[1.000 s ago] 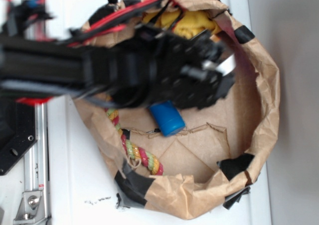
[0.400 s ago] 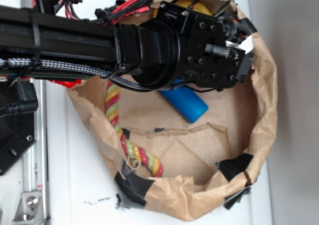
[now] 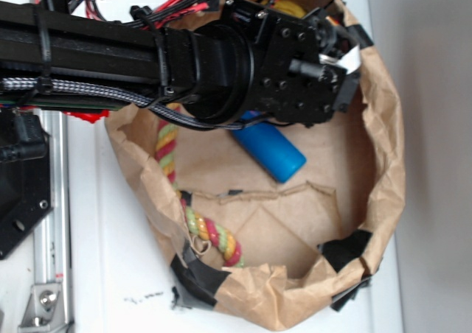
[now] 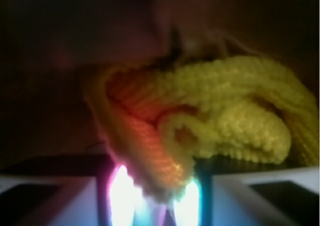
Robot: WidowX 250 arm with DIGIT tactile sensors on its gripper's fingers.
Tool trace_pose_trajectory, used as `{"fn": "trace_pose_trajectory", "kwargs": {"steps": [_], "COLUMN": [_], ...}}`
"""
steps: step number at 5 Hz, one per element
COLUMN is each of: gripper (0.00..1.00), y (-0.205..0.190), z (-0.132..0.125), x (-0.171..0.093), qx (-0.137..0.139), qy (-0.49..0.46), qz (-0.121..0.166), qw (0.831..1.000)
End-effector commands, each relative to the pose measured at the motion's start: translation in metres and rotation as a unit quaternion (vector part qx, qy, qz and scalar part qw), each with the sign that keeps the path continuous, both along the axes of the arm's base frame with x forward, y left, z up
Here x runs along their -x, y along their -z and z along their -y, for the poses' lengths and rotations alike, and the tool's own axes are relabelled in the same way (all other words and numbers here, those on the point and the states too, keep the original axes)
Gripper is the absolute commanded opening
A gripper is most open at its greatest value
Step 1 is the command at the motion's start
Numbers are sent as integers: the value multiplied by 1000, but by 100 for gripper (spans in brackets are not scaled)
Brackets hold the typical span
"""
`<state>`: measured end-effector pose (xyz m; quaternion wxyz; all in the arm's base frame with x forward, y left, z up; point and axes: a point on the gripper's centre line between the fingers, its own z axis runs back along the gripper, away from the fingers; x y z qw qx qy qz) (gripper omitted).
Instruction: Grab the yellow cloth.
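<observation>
- Around me on the white table [image 3: 118, 274] stands a crumpled brown paper basket [image 3: 387, 163], its rim patched with black tape [image 3: 346, 248]; everything I deal with lies inside it.
- My arm [image 3: 81, 53] reaches in from the left, level across the upper part of the exterior view, with red and black cables [image 3: 177, 1] running along it, and it covers most of the basket's upper half.
- My gripper [image 4: 157, 198] sits at the basket's far upper wall, tipped in toward that corner; from outside its black body hides the fingertips.
- A blue bottle [image 3: 271, 150] lies tilted on the basket floor just below my wrist, its upper end tucked under it.
- A red-yellow-green braided rope [image 3: 177, 193] runs down the left inner wall, apart from the bottle.
- The yellow cloth [image 4: 220, 111] is bunched in that upper corner; outside, only a small yellow patch [image 3: 287, 7] shows above my gripper.
- In the wrist view a fold of the cloth hangs down into the gap between my two pale fingers [image 4: 50, 201], glowing in the glare there.
- Whether the fingers have pinched it I cannot tell; the glare hides the contact.
</observation>
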<state>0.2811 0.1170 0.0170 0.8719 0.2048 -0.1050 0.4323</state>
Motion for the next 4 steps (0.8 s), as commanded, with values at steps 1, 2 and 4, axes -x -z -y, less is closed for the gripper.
{"fn": "trace_pose_trajectory", "kwargs": {"steps": [1,2,4], "gripper": [0,0,0], "y": [-12,-31,-58], "z": [-11,15,51], "x": [39,41,48], "qx": [-10,0,4], "qy": [-3,47,104], "qz": [-19,13,53], "qw": [1000,999,993]}}
